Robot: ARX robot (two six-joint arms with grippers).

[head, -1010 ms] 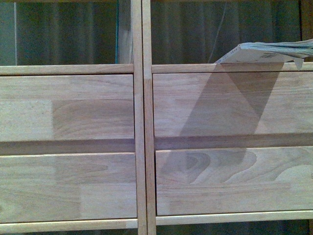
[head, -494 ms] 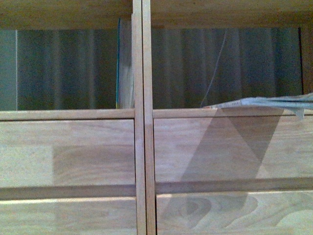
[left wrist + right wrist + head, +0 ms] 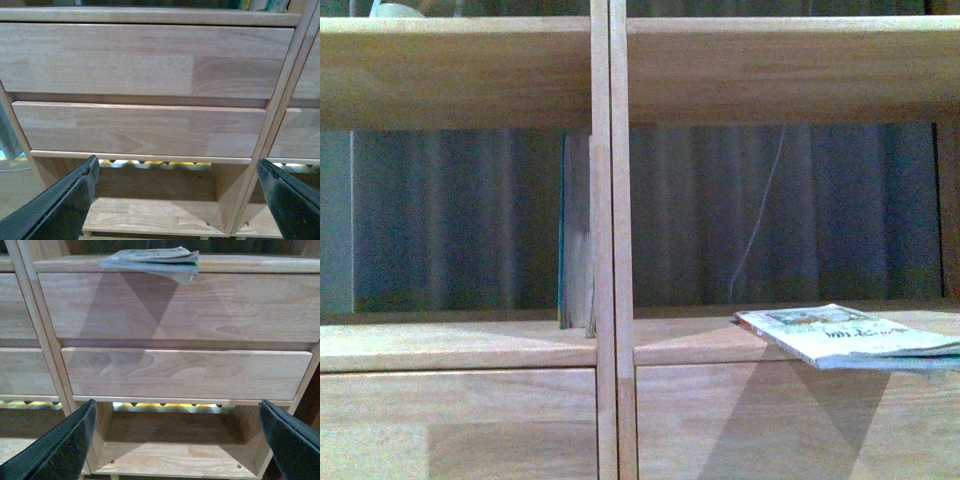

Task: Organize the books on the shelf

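Observation:
A thin teal-edged book (image 3: 574,230) stands upright against the central upright of the light-wood shelf (image 3: 470,70), in the left compartment. A pale paperback (image 3: 850,335) with a colourful cover lies flat on the right compartment's board, its near edge sticking out over the drawer front. The right wrist view shows that paperback (image 3: 150,259) overhanging the upper drawer (image 3: 175,305). My right gripper (image 3: 175,440) is open and holds nothing, well below the paperback at the level of the low compartment. My left gripper (image 3: 175,200) is open too, facing the left column's drawers (image 3: 140,60).
A white cord (image 3: 760,210) hangs behind the right compartment, in front of a dark ribbed backdrop. Below the drawers are open low compartments (image 3: 150,215) (image 3: 175,460). Some book bottoms (image 3: 262,4) show above the left drawers.
The front view has risen: the drawers slid down out of the picture and the compartment above them came fully into view. The paperback lies where it was on its board.

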